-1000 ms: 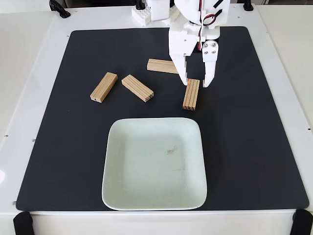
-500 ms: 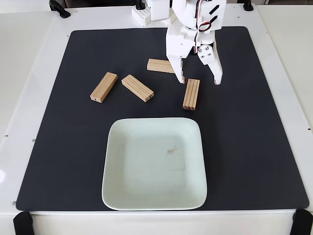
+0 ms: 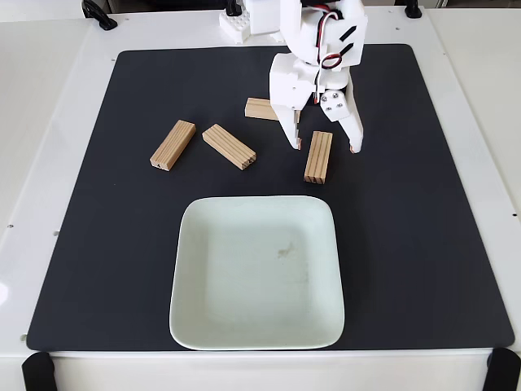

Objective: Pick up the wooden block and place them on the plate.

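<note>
Compared with the frame half a second earlier, the end effector (image 3: 326, 149) sits lower and slightly further left in the fixed view, so that its fingertips now reach down on either side of the upper end of the grooved wooden block (image 3: 318, 157); the blocks and the plate lie where they were.

End effector state: spread. One white finger (image 3: 291, 130) stands just left of the block's upper end and the other finger (image 3: 352, 134) stands just right of it. Contact between either finger and the block cannot be confirmed. The block lies flat on the black mat (image 3: 423, 204), its long axis running nearly up and down the view, grooved face up.

Behind the left finger, a second wooden block (image 3: 260, 108) lies crosswise on the mat; the arm body hides its right end. Further left, a third wooden block (image 3: 229, 147) lies diagonally, grooved face up. Near it, further left again and apart from it, a fourth wooden block (image 3: 172, 145) lies at the opposite slant, grooved face up.

Below the blocks, the plate (image 3: 189, 244) rests on the mat in the lower middle of the view. It carries no block; a small dark mark shows near its centre. Its upper rim lies near the lower end of the straddled block, without touching.

The mat covers most of the white counter (image 3: 49, 147). The white arm base (image 3: 252, 20) stands at the counter's far edge.
</note>
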Robot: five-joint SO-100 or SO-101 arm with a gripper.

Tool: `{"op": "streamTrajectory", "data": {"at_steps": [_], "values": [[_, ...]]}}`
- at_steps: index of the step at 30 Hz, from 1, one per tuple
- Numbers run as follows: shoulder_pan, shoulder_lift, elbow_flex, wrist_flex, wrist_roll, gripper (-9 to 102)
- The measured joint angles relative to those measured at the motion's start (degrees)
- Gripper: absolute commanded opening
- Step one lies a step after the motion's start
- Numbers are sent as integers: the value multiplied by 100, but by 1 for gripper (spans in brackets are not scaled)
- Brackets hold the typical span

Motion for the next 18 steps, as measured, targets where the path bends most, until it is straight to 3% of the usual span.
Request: {"op": "streamTrajectory", "data": {"at_steps": [13,18], "values": [[-26,-281,-35,-9,0,34],[-26,-422,-193,0,0,22]]}}
